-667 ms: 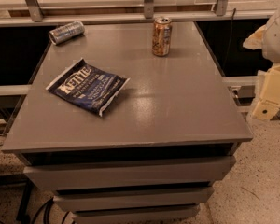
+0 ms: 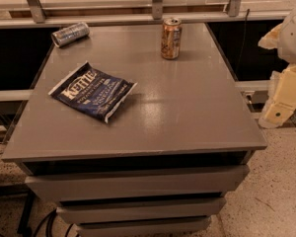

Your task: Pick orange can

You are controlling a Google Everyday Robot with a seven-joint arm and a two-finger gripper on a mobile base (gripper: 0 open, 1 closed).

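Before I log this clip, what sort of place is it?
Likely an office or lab test area: a grey drawer cabinet on speckled flooring, holding the orange can, a silver can and a chip bag. The gripper hangs beside the cabinet's right edge.

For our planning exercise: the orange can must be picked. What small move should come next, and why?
Probably move the tool left, over the table toward the orange can. The tool hangs off the table's right edge, apart from the can, which stands upright near the far edge; chip bag and silver can lie left of that path.
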